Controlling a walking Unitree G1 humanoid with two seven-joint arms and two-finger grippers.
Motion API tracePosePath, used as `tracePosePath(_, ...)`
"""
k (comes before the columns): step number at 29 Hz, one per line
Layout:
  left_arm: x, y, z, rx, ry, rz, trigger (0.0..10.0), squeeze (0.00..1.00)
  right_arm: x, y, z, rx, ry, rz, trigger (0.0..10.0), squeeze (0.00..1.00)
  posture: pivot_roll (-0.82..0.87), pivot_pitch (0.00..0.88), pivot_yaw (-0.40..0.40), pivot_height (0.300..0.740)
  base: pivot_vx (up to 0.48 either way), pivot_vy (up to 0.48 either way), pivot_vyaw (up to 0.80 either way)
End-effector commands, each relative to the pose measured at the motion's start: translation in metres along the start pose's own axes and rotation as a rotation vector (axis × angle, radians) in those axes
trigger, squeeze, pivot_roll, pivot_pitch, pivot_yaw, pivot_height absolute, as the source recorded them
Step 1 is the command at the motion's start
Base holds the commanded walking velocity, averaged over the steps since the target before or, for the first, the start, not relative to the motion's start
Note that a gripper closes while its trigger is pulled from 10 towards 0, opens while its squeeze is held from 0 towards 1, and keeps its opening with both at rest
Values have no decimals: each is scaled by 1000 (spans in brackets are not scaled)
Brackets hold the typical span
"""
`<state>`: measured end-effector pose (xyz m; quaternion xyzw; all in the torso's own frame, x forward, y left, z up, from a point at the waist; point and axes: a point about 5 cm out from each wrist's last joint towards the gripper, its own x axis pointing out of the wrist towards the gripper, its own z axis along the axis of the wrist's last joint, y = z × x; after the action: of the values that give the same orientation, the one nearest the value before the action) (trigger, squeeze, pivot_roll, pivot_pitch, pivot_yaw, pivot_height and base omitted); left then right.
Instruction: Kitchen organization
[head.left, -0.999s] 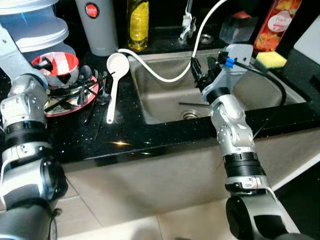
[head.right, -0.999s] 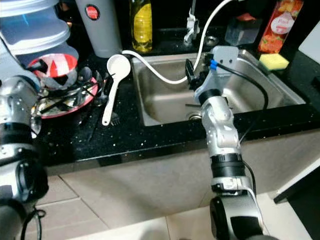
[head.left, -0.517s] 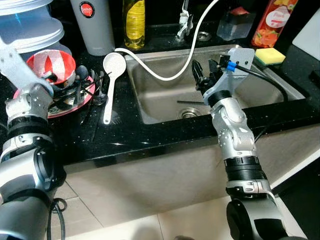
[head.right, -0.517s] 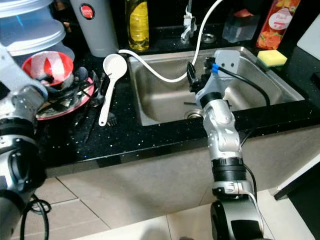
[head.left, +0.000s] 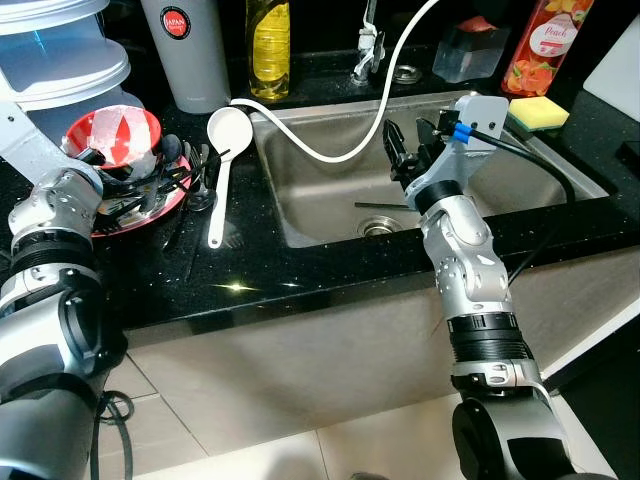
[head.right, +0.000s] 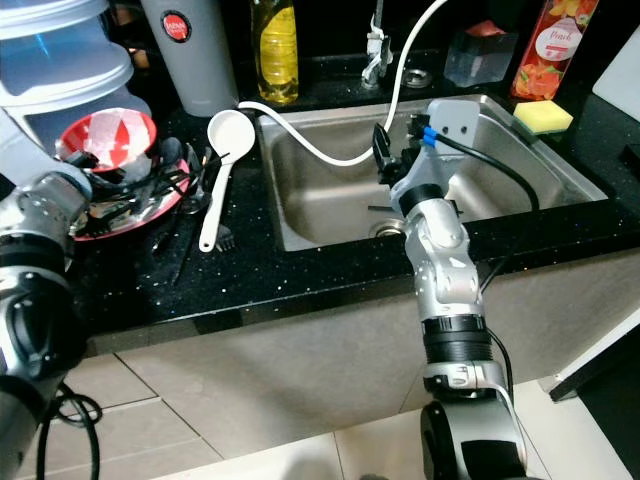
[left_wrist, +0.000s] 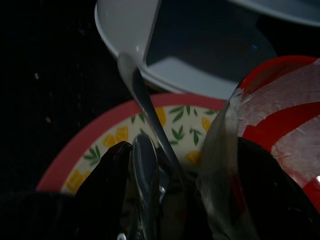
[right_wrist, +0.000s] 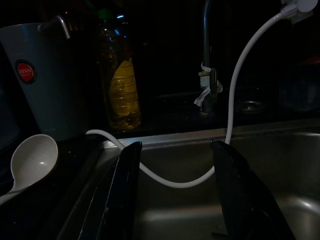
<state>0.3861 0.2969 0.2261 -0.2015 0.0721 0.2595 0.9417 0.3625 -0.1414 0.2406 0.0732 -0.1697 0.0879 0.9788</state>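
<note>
Now left end effector (left_wrist: 175, 200) spread wide, empty, over plate (left_wrist: 90, 145); red bowl's rim between fingers, spoon handle there too. Bowl likely light, stiff, slippery: pinch rim. Right end effector (right_wrist: 172, 190) wide, empty, above sink (head.left: 330, 200).

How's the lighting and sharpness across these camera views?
Eye views: evenly lit and sharp, small glints on the speckled black countertop. Left wrist view: dim, with the near silver spoon handle blurred. Right wrist view: very dark, the white hose and ladle bright.
</note>
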Motion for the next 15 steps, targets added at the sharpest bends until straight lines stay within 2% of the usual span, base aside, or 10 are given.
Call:
tracePosePath(1, 0, 4, 4, 35, -33, 8, 0, 0, 0, 1, 1, 5, 2, 4, 10000, 0, 19, 12, 21, 740, 0, 0, 0)
tracePosePath(5, -1, 3, 6, 52, -59, 1, 0, 0, 0, 1, 1, 5, 2, 4, 10000, 0, 19, 12, 21, 740, 0, 0, 0)
tracePosePath(6, -3, 0, 12, 90, -113, -10, 0, 0, 0, 2, 1, 6, 2, 5, 10000, 0, 20, 12, 20, 740, 0, 0, 0)
tracePosePath(8, -5, -3, 16, 121, -154, -23, 0, 0, 0, 2, 1, 6, 2, 6, 10000, 0, 20, 12, 19, 740, 0, 0, 0)
tracePosePath(10, -12, -17, 24, 178, -250, -113, 0, 0, 0, 2, 1, 7, 2, 8, 10000, 0, 21, 13, 19, 740, 0, 0, 0)
tracePosePath(11, -18, -26, 28, 207, -305, -162, 10000, 0, 0, 3, 1, 8, 2, 9, 10000, 0, 22, 13, 19, 740, 0, 0, 0)
tracePosePath(12, -25, -34, 32, 237, -361, -212, 10000, 0, 0, 3, 1, 8, 0, 9, 10000, 0, 22, 13, 19, 740, 0, 0, 0)
tracePosePath(13, -25, -34, 32, 237, -361, -212, 10000, 0, 0, 3, 1, 8, 0, 9, 10000, 0, 22, 13, 19, 740, 0, 0, 0)
tracePosePath(14, -38, -47, 35, 289, -446, -288, 10000, 0, 0, 3, 2, 10, -4, 9, 10000, 0, 23, 14, 19, 740, 0, 0, 0)
tracePosePath(15, -42, -50, 36, 305, -470, -305, 10000, 0, 0, 3, 2, 11, -5, 9, 10000, 0, 24, 15, 18, 740, 0, 0, 0)
